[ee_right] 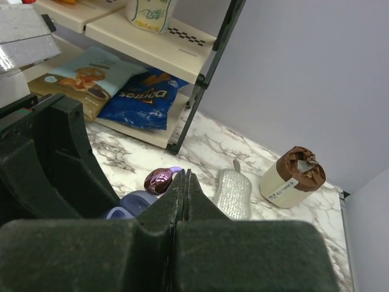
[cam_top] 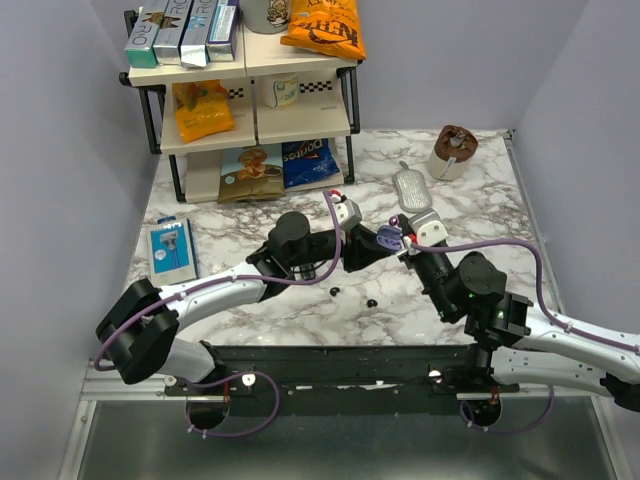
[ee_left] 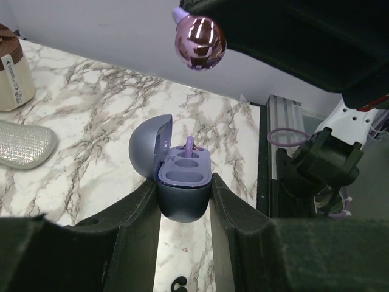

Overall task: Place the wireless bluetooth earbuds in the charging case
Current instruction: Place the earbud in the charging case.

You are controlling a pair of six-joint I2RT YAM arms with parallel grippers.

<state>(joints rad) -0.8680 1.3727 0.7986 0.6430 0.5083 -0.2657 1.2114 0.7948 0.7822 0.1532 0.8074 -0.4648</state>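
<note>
My left gripper (ee_left: 185, 196) is shut on the purple-blue charging case (ee_left: 184, 182) and holds it above the marble table, lid open. Its two wells face up, and a pale purple bit (ee_left: 189, 145) stands at their far end. The case also shows in the top view (cam_top: 388, 238). My right gripper (ee_right: 184, 174) is shut, pinching a glossy purple earbud (ee_right: 158, 180) at its tip. The earbud (ee_left: 200, 42) hangs just above and beyond the open case. Two tiny black rounded pieces (cam_top: 335, 291) (cam_top: 372, 301) lie on the table below the arms.
A shelf rack (cam_top: 250, 100) with snack bags and boxes stands at the back left. A silver pouch (cam_top: 410, 185) and a brown-topped cup (cam_top: 452, 152) sit at the back right. A blue packet (cam_top: 172, 250) lies at the left.
</note>
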